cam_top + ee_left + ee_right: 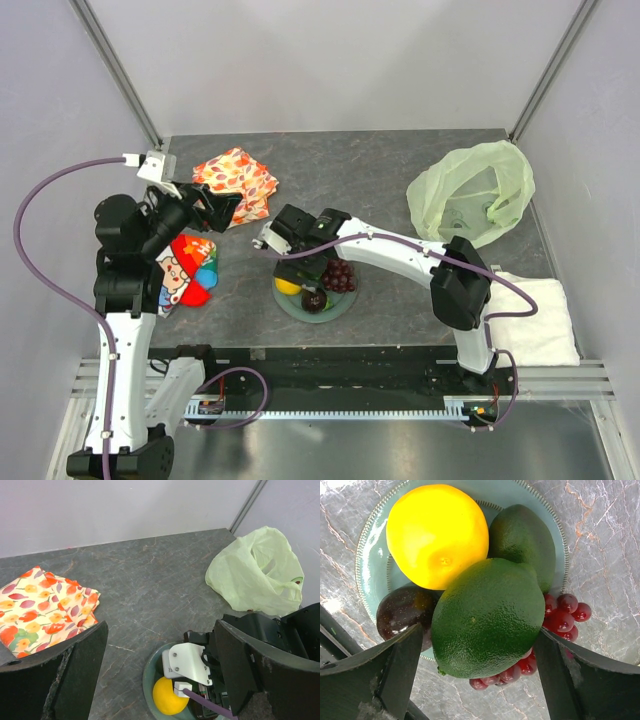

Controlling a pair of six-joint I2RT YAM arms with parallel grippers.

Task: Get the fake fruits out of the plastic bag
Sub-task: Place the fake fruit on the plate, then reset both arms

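Observation:
A teal plate (345, 305) holds the fake fruits: an orange-yellow round one (437, 532), a dark green oval one (525, 540), a red grape bunch (565, 615), and a dark purple round one (402, 612). A larger dark green fruit (487, 617) lies on top of them, between my right gripper's fingers. My right gripper (479, 630) hangs low over the plate (300, 262) at full spread, with a thin gap at its left finger. The pale green plastic bag (470, 190) lies at the back right. My left gripper (222, 210) is open and empty, above the table left of the plate.
An orange leaf-patterned cloth (237, 180) lies at the back left. A red-and-blue toy (185, 270) is beside the left arm. A folded white towel (535, 315) lies at the front right. Grey walls close in the table.

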